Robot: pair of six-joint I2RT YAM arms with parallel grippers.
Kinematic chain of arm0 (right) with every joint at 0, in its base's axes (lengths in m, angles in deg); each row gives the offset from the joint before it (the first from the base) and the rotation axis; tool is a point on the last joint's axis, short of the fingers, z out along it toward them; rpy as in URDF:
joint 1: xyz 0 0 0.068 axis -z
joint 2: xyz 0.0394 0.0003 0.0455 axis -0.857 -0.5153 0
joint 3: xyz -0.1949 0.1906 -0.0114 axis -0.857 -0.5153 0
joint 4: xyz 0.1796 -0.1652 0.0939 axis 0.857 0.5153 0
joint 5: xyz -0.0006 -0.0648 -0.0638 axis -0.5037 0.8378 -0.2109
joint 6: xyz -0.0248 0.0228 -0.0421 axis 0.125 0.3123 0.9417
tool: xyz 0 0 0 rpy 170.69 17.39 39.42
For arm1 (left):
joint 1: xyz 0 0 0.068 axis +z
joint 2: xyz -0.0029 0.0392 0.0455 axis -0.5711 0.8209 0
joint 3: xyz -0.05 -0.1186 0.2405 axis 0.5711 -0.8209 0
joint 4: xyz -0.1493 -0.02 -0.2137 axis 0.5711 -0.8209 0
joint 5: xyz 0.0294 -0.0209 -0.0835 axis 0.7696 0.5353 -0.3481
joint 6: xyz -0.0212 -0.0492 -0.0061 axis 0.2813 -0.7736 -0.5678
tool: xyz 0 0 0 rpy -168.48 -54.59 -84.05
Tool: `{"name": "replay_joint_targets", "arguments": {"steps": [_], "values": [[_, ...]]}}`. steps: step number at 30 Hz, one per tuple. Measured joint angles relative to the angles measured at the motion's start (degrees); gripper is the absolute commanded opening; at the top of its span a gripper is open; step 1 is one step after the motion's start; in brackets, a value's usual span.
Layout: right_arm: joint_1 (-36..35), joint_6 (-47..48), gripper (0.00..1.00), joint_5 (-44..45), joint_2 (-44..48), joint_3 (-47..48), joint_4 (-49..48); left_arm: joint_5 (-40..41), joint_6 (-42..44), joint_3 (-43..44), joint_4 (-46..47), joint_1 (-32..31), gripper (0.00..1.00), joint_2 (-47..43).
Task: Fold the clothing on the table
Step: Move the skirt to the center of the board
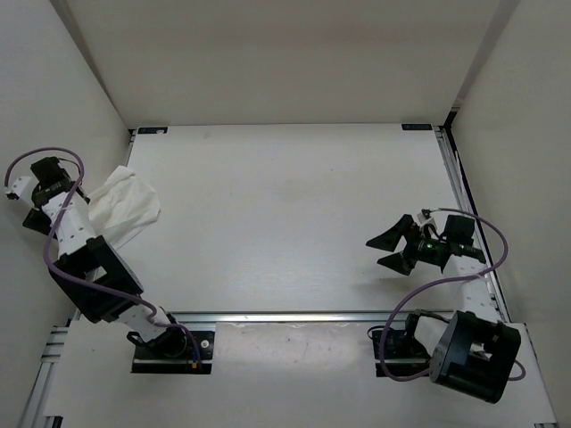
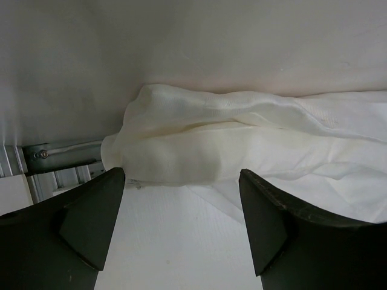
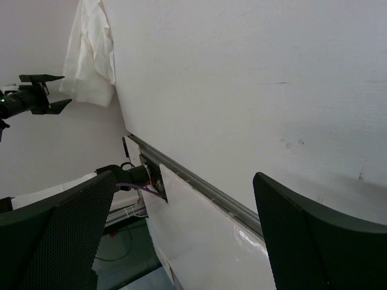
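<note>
White clothing (image 1: 125,207), one piece, one table (image 1: 285,214), left claw (image 2: 181,181), right claw (image 1: 385,250) open

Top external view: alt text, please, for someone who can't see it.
Crumpled white clothing lies unfolded at the left edge of the table, with the left gripper close beside it. The right gripper hovers open over the table's right side, far from the clothing.
</note>
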Motion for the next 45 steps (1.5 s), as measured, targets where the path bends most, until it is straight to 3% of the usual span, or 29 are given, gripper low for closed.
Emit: {"name": "replay_joint_targets", "arguments": {"steps": [26, 32, 35, 38, 40, 45], "values": [[3.9, -2.8, 0.99, -2.0, 4.9, -4.3, -2.7, 0.3, 0.5, -3.9, 1.7, 1.3, 0.8, 0.6], [4.9, -2.7, 0.99, -2.5, 6.3, -4.3, -2.7, -0.6, 0.6, -4.7, 2.4, 2.2, 0.57, 0.6], [5.2, -3.1, 1.0, -2.7, 6.9, -4.3, -2.8, -1.2, 0.5, -4.7, 2.8, 2.3, 0.28, 0.6], [5.1, -3.8, 0.99, -3.0, 7.6, -5.2, -3.7, -2.1, 0.7, -4.4, 3.0, 2.5, 0.17, 0.7], [5.1, -4.2, 0.99, -3.1, 7.7, -5.9, -4.0, -2.7, 0.6, -3.9, 3.1, 2.5, 0.02, 0.9], [5.2, -4.9, 0.99, -3.7, 8.0, -6.1, -4.6, -4.7, -0.3, -2.6, 3.3, 2.3, 0.0, 0.9]]}}
